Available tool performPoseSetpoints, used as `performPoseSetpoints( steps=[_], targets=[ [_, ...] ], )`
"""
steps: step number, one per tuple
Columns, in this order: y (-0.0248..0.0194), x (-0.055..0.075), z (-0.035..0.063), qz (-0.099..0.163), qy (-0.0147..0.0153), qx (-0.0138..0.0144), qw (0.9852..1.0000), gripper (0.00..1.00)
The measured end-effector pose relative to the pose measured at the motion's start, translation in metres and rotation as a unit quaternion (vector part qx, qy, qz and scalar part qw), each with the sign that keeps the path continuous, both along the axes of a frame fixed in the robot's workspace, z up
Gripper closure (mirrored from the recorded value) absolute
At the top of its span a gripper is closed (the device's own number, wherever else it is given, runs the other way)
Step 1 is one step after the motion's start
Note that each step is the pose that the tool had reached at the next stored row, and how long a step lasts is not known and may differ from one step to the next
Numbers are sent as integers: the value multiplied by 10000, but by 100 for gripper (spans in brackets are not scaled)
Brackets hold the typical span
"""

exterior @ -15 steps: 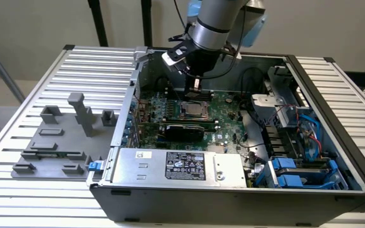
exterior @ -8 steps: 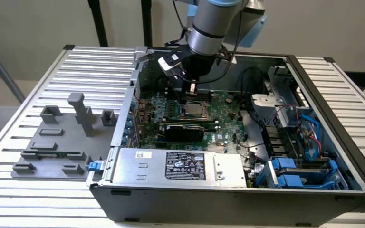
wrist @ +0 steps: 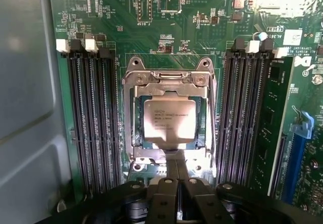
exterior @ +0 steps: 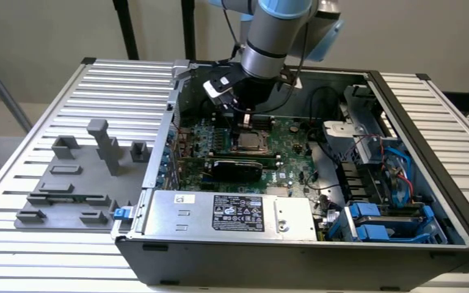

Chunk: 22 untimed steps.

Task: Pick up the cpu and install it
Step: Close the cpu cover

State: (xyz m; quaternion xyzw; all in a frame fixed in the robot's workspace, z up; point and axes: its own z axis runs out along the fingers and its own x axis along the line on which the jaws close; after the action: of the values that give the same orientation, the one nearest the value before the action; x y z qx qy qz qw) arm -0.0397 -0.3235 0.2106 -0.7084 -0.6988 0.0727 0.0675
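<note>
One cpu (wrist: 168,120) sits flat inside the socket frame (wrist: 169,77); your gripper (wrist: 176,163) hangs just beside it, fingers pressed together.

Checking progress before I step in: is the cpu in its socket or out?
In. The cpu lies flat inside the socket frame on the motherboard, silvery top up, edges parallel to the frame.
</note>
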Motion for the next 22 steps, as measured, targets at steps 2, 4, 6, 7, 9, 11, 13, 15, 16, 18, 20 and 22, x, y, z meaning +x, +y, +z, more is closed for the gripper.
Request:
performPoseSetpoints(
  steps=[2,4,6,7,9,11,13,15,16,18,20,22],
  targets=[
    [0,0,-36,0,1,-1,10000,89],
    [0,-1,-50,-2,8,0,10000,89],
    [0,-1,-56,-1,17,0,10000,89],
    [0,0,-61,-1,20,0,10000,89],
    [0,0,-76,-1,21,0,10000,89],
    [0,0,-87,-1,22,-1,10000,89],
    [-1,-1,-89,-2,25,-2,10000,89],
    [-1,0,-80,-1,45,0,10000,89],
    [-4,0,-68,-3,60,1,10000,89],
    [-15,-2,-41,-5,86,0,10000,89],
    [-32,-20,-16,-6,98,3,10000,89],
    [-50,-50,11,-5,103,9,9999,89]
  ],
)
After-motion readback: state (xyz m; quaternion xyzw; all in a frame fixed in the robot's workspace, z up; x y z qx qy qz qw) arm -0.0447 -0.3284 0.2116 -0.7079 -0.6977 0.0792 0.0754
